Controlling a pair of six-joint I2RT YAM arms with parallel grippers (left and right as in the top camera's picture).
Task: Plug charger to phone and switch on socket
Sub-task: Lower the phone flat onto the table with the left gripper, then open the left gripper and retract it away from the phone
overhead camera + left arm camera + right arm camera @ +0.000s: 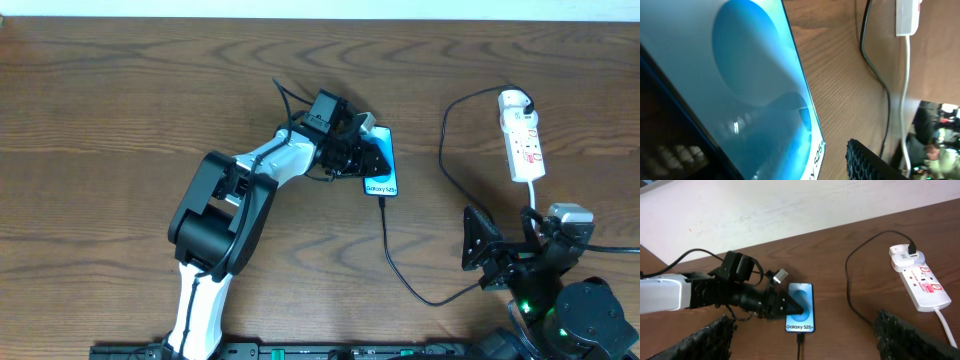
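The phone (382, 165) lies flat at the table's middle, its cyan screen lit with "Galaxy S25+" text; it also shows in the right wrist view (803, 312) and fills the left wrist view (750, 90). The charger's black cable (400, 270) sits with its tip in the phone's bottom edge (800, 337) and runs to a white plug (906, 257) in the socket (524, 140). My left gripper (362, 157) is open over the phone's left side, its right finger clear of the phone's right edge. My right gripper (505, 250) is open and empty, well short of the socket (922, 282).
The socket's white cord (535, 195) runs down toward my right arm's base. The black cable loops across the wood between the phone and the socket (875, 65). A pale wall edge bounds the table's far side (790, 210).
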